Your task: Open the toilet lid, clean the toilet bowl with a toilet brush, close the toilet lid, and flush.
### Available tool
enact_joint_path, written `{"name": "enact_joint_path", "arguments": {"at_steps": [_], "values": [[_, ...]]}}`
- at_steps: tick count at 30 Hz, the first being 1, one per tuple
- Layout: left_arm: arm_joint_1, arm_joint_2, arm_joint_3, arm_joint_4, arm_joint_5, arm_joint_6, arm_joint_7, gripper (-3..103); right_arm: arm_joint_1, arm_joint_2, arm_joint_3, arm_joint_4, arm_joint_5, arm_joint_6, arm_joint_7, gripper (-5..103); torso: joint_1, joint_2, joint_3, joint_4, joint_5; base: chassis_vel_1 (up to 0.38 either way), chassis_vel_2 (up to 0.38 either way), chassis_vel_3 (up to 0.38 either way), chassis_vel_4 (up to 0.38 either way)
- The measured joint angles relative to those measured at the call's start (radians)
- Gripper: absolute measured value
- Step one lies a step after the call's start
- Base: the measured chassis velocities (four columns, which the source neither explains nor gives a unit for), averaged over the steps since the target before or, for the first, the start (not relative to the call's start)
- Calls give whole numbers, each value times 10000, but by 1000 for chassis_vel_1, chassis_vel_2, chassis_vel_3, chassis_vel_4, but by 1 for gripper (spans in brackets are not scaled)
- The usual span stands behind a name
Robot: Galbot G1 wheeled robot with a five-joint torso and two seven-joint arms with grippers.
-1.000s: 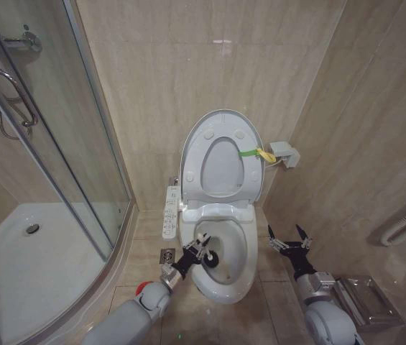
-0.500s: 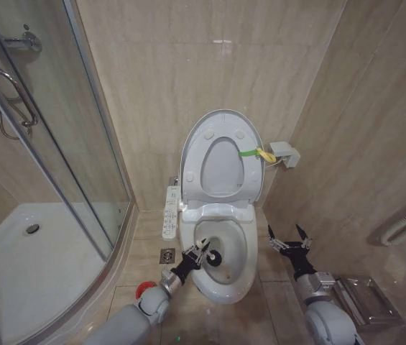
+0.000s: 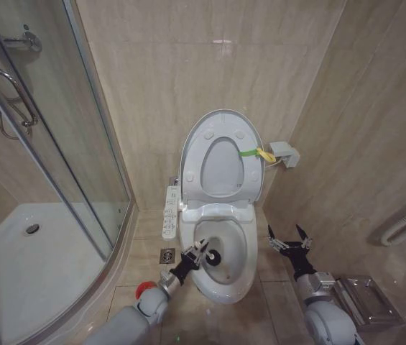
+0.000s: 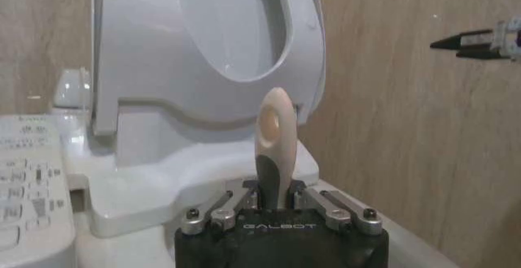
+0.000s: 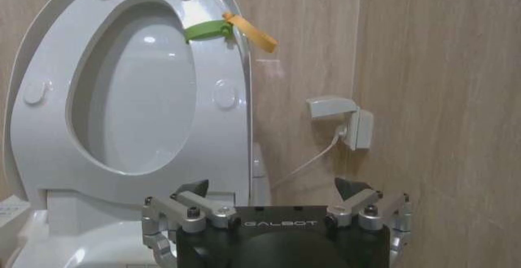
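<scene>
The toilet lid (image 3: 220, 147) stands raised against the back wall with the ring seat up against it, and a yellow-green strap (image 3: 254, 152) on its right edge. Below it the white toilet bowl (image 3: 240, 284) lies uncovered. My left gripper (image 3: 197, 253) is over the bowl's left rim, shut on the toilet brush (image 3: 212, 256), whose black head hangs inside the bowl. The left wrist view shows the brush's pale handle (image 4: 274, 140) clamped between the fingers, with the lid (image 4: 204, 36) behind. My right gripper (image 3: 289, 241) hovers open to the right of the bowl, facing the lid (image 5: 130, 85).
A button panel (image 3: 171, 210) runs along the bowl's left side. A red cup holder (image 3: 142, 289) and a floor drain (image 3: 167, 255) lie on the tiles to the left. A glass shower enclosure (image 3: 59, 165) stands left; a metal tray (image 3: 364, 298) and a wall box (image 3: 284, 152) are right.
My left gripper has dropped slightly and drawn back toward me, shifting the brush head a little inside the bowl. The right arm has stayed still.
</scene>
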Motion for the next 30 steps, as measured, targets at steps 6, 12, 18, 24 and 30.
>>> {"name": "enact_joint_path", "arguments": {"at_steps": [6, 12, 18, 24, 30], "values": [[193, 133, 297, -1069, -131, 140, -24, 19, 0, 0, 0, 0, 0, 0, 0, 100, 0, 0, -1, -1, 0, 0, 0, 0, 0], [126, -41, 325, -596, -115, 77, 149, 19, 0, -1, 0, 0, 0, 0, 0, 100, -1, 1, -1, 0, 0, 0, 0, 0, 0], [-212, -190, 109, 363, -575, -471, 1094, 19, 0, 0, 0, 0, 0, 0, 0, 100, 0, 0, 0, 0, -1, 0, 0, 0, 0], [153, 136, 477, -1127, -549, -30, 520, 19, 0, 0, 0, -1, 0, 0, 0, 100, -1, 1, -1, 0, 0, 0, 0, 0, 0], [85, 92, 385, -642, -269, 93, 358, 19, 0, 0, 0, 0, -1, 0, 0, 100, -1, 0, 0, -1, -1, 0, 0, 0, 0]]}}
